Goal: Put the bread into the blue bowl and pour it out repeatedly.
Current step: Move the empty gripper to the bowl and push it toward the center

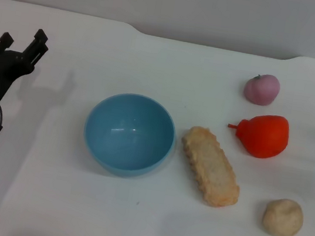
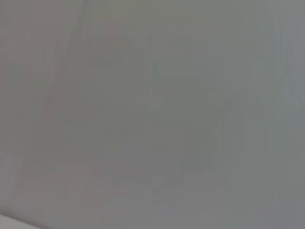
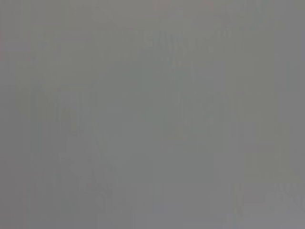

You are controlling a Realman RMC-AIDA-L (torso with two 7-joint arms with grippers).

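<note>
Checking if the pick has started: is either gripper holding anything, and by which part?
Nothing is held. The left gripper is open over bare table; the bread lies untouched beside the blue bowl. The right gripper is out of view.

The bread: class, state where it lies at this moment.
In the head view, the bread lies flat on the table, just right of the blue bowl, below-left of the red fruit.

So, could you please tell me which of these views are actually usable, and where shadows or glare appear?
Head view: evenly lit, with a small glare streak inside the round light-blue plastic bowl and a soft shadow on the white table beside the left gripper. Left and right wrist views: featureless grey, showing nothing recognisable.
</note>
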